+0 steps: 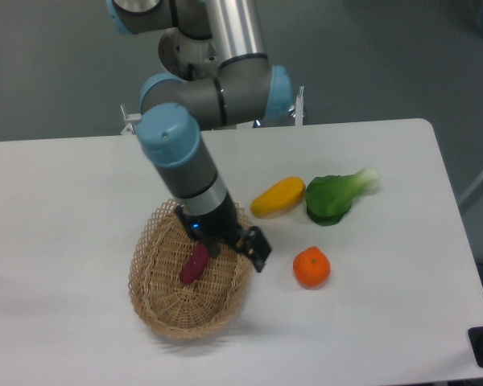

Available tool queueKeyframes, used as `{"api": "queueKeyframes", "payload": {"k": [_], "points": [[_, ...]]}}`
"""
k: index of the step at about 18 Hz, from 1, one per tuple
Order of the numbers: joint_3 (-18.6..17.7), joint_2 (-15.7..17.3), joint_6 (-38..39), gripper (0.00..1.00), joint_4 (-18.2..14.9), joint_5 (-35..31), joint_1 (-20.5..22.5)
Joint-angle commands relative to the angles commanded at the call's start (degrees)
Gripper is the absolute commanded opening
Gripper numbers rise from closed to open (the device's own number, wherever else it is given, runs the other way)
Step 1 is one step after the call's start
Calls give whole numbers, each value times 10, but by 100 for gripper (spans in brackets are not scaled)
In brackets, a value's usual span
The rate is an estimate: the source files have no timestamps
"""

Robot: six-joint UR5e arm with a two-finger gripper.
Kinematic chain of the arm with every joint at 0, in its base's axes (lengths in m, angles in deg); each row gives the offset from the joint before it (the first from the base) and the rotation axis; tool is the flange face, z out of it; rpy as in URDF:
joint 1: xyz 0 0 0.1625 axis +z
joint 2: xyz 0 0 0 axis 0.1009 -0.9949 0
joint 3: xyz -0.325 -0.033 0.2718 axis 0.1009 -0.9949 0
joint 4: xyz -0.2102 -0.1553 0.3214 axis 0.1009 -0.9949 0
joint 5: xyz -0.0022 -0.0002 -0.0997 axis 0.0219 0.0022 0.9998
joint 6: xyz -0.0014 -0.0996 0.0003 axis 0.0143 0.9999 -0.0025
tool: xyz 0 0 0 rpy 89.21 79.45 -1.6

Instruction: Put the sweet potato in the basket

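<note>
Over the big oval tan wicker basket (189, 277) with the open lattice rim, I'm hanging the two-finger gripper (217, 244) right above its far-right side. Inside the basket, the small slim magenta-purple toy sweet potato (195, 264) is lying on the weave, its upper end sitting well below the open fingertips. The fingers aren't clamping it; one finger is sticking out over the basket's right rim.

So I'm reading this as the drop-off step, pretty much the tail end of the job. Next I'd want the fingers still spread and the arm going straight up, without snagging the rim.

Just right of the basket, a round orange fruit (311, 268) is sitting on the white table (64, 201); nearer the basket, a yellow oblong vegetable (278, 197), and further from it a green leafy one (336, 195).

No labels or writing I can read anywhere.
</note>
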Motion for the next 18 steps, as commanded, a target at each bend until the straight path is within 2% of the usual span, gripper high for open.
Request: {"api": "queueKeyframes", "payload": {"k": [2, 7, 11, 12, 15, 18], "points": [[-1, 18, -76, 100, -4, 29, 32], [7, 49, -208, 100, -60, 88, 127], [39, 69, -321, 100, -170, 140, 200], [48, 69, -343, 100, -186, 142, 213], [55, 71, -441, 100, -207, 142, 236], [54, 80, -474, 100, -215, 144, 252]]}}
